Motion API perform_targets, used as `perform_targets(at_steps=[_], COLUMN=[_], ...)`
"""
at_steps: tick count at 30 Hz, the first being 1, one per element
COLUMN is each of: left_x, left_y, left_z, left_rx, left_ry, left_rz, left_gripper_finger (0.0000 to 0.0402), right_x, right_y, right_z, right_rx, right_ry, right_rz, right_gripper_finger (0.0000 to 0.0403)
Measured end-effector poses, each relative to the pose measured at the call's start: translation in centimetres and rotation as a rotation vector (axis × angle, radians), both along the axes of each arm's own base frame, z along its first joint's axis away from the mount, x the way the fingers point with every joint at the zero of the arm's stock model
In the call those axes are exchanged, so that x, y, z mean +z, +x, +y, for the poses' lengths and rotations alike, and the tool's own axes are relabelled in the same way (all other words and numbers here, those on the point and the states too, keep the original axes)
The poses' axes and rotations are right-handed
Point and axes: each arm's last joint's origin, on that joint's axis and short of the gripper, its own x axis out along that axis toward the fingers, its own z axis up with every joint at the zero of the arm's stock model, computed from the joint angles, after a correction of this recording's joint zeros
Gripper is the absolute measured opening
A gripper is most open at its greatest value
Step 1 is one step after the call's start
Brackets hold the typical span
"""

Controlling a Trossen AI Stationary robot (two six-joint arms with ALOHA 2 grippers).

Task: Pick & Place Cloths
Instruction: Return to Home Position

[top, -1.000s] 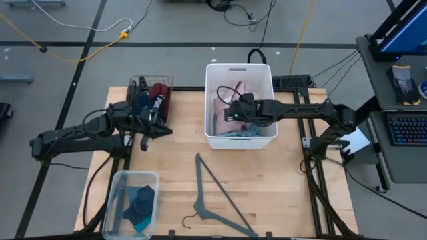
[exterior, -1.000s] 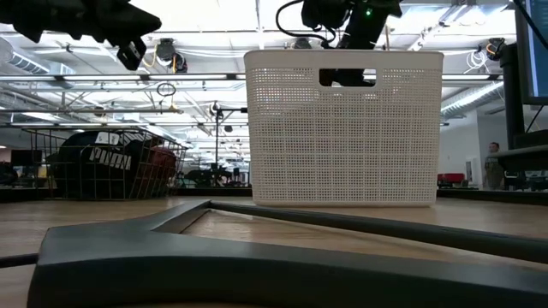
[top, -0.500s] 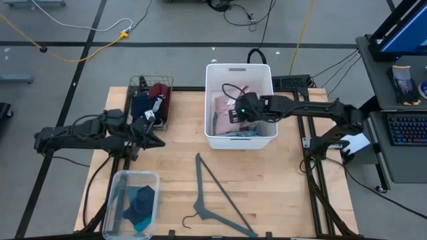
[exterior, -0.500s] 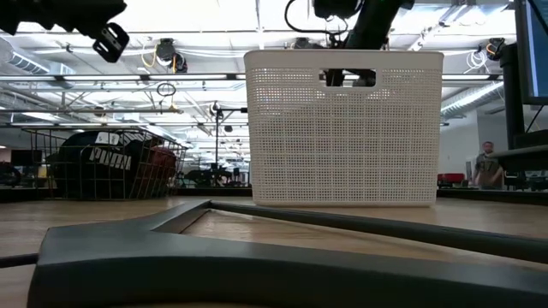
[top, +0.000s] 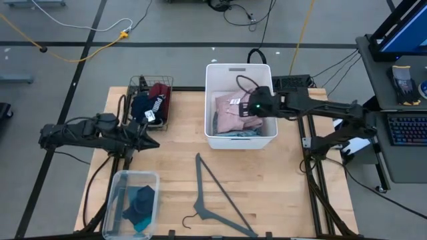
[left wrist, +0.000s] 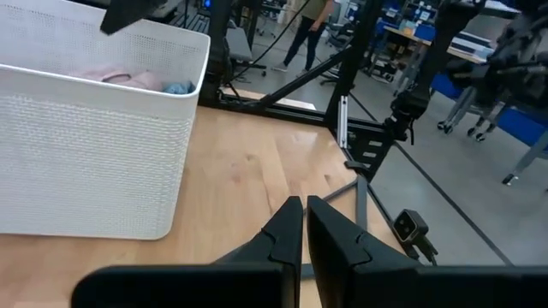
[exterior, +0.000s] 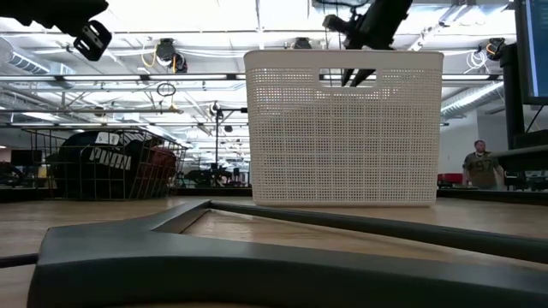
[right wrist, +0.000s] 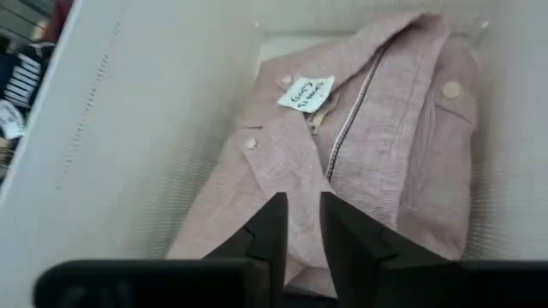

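Observation:
A folded pink shirt with a white tag lies in the white bin on a light-blue cloth. My right gripper hovers over the shirt, its fingers a narrow gap apart and empty. Navy and maroon cloths fill the wire basket. Teal and slate-blue cloths lie in a clear box. My left gripper is shut and empty above the table, near the basket's near side.
A grey plastic hanger lies on the wooden table toward its near edge, its bar across the front of the low view. The white bin's wall stands at the table's far middle. A person stands in the room beyond.
My right gripper has risen a little inside the white bin and shifted slightly toward the table's right edge, leaving the pink shirt lying in the bin. My left gripper has pulled back toward the table's left and near edges, away from the wire basket.

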Motion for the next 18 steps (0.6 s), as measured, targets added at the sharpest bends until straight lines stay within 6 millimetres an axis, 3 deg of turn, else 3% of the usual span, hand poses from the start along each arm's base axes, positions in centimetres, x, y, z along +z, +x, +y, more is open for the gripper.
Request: perform_targets(at_steps=[8,18], left_x=[-0.2,0.2], left_y=[-0.5,-1.6], left_z=[-0.2,-0.3], left_rx=[0.025,0.034], left_ry=[0.001,-0.004], left_rz=[0.011,-0.047], left_gripper_finger=[0.0021,0.0021], right_x=[2.9,5.5], right_y=[-2.4,-4.9], right_z=[1.8,6.9], right_rx=[0.044,0.244], right_ry=[-0.055,-0.266], right_rz=[-0.104,-0.146], right_gripper_finger=[0.0004,0.0002])
